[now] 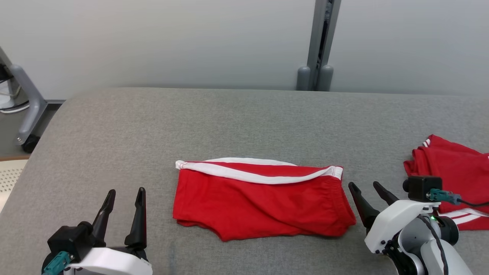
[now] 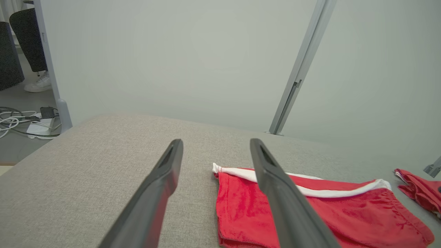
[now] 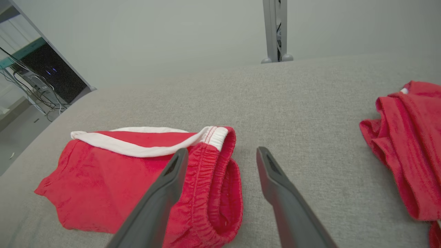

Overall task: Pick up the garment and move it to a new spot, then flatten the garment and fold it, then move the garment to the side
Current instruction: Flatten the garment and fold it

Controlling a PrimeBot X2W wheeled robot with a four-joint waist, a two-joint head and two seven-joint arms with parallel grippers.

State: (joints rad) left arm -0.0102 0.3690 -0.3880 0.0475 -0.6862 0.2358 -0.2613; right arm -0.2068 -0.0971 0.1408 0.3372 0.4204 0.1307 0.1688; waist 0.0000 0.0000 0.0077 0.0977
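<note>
Those shorts [image 1: 259, 202] look light and floppy, so pinch them at the waistband [image 1: 338, 179]. Your left gripper [image 1: 127, 190] and right gripper [image 1: 363, 184] are both spread wide and empty.

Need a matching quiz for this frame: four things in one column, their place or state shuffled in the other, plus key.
Column one
1. red shorts
2. second red garment
3. left hand
4. grey post

Column two
A. at the right edge of the table
B. open, lower left, holding nothing
C. middle of the table, folded, white trim along the far edge
D. upright behind the table's far edge

Pairs: 1-C, 2-A, 3-B, 4-D
</note>
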